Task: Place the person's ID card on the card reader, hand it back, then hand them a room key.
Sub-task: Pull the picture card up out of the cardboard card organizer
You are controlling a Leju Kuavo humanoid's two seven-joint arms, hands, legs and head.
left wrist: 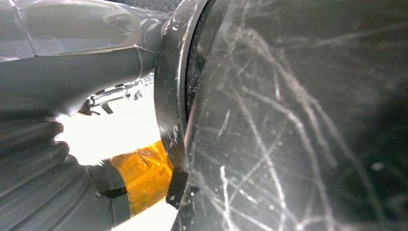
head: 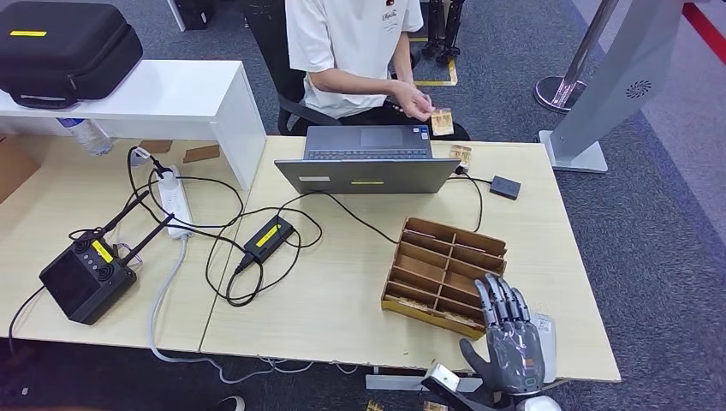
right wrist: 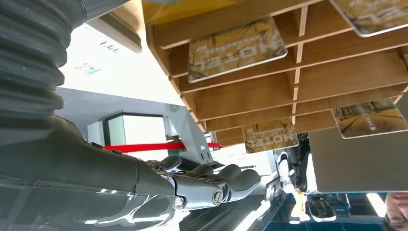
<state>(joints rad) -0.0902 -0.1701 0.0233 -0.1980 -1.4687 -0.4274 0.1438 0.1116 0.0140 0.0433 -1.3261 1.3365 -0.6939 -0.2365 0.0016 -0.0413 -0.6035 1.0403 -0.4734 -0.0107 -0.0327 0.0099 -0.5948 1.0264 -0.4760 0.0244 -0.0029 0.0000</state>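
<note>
Left hand point(left wrist: 72, 72) pressed close to dark scratched surface, finger state cannot tell. Laptop point(head: 368, 163) on table; behind it person holds card point(head: 442, 122). Right of laptop, card reader point(head: 505, 187). Wooden tray point(head: 445, 272) (cards in slots) nearer robot. Right hand point(head: 511, 338) over tray's near corner, fingers straight, slightly apart, holding nothing.

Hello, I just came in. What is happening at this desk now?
A person sits behind the laptop and holds a card in one hand. The robot's right hand hovers open, holding nothing, at the near edge of the wooden tray, whose compartments hold hotel cards. A small black card reader lies beside the laptop.
</note>
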